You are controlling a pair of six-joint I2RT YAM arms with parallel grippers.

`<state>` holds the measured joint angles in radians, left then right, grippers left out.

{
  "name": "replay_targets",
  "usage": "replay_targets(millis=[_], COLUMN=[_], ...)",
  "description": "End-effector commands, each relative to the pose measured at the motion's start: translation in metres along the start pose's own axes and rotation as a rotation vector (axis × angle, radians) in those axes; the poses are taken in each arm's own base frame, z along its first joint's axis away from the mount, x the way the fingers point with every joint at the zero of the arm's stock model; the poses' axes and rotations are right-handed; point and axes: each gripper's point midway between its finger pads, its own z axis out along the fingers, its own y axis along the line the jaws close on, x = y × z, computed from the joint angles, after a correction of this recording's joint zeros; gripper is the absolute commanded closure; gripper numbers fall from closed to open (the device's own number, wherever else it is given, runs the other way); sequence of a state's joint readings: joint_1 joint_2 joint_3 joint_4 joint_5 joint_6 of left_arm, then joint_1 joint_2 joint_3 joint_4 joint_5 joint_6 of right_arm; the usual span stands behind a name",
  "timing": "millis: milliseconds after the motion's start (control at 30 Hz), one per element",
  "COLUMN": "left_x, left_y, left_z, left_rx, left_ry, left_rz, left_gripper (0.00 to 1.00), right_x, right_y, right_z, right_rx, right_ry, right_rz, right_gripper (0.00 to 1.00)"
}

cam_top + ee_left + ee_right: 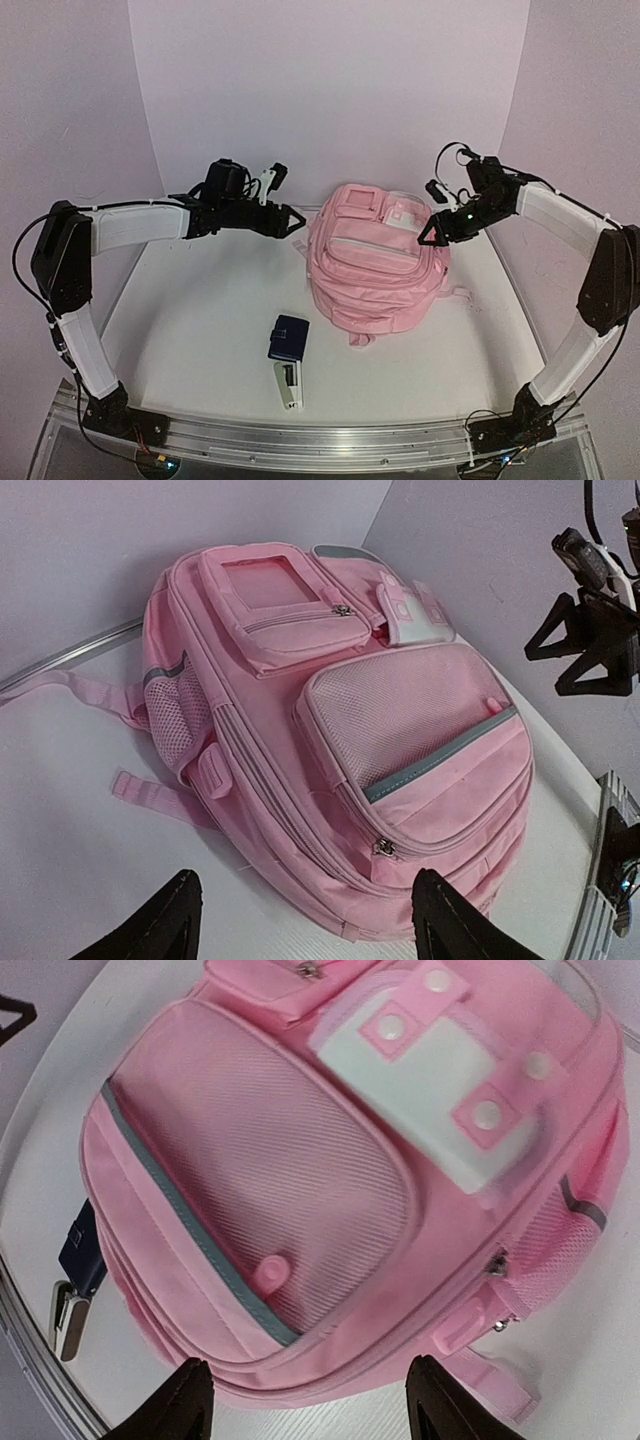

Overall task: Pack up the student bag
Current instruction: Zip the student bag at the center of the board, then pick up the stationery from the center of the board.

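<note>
In the top external view, the student bag (pixel 375 265) is lying flat on the white table (pixel 190 320), between the two arms. The left gripper (pixel 296 222) is hovering just beside the bag's upper left corner. The right gripper (pixel 430 236) is hanging over its upper right edge. This view is also showing a dark blue case (pixel 289 338) and a small white object (pixel 288 385) in front of the bag, apart from it.

In the left wrist view, the bag is lying beyond the fingers (pixel 170 925), which are standing wide apart and holding nothing. Zip pulls and a side mesh pocket are showing here.

The right wrist view is slightly blurred. It is showing the bag's white flap with snap buttons, and this gripper's fingers are also spread wide, gripping nothing.
</note>
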<state>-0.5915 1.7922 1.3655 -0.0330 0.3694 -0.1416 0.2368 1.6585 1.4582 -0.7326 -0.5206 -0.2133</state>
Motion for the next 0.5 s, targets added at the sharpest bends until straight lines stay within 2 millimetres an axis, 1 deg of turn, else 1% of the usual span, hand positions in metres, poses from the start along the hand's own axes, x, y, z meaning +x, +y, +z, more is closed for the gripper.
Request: replay_targets(millis=[0, 133, 267, 367, 467], left_x=[0.006, 0.016, 0.024, 0.028, 0.03], left_y=[-0.02, -0.022, -0.021, -0.019, -0.02], left_z=[0.006, 0.009, 0.01, 0.009, 0.005], left_rx=[0.174, 0.203, 0.208, 0.199, 0.196], left_ry=[0.027, 0.024, 0.024, 0.021, 0.019], left_rz=[-0.043, -0.033, -0.055, -0.074, -0.086], left_gripper=[0.32, 0.34, 0.34, 0.33, 0.32], right_x=[0.0, 0.003, 0.0, -0.002, 0.0], right_y=[0.017, 0.031, 0.047, 0.061, 0.071], right_z=[0.008, 0.021, 0.034, 0.045, 0.057], right_rx=[0.066, 0.114, 0.194, 0.261, 0.345], right_ry=[0.034, 0.073, 0.091, 0.095, 0.113], right_rz=[-0.109, -0.192, -0.302, -0.401, -0.502], right_gripper=[0.34, 0.34, 0.34, 0.32, 0.3])
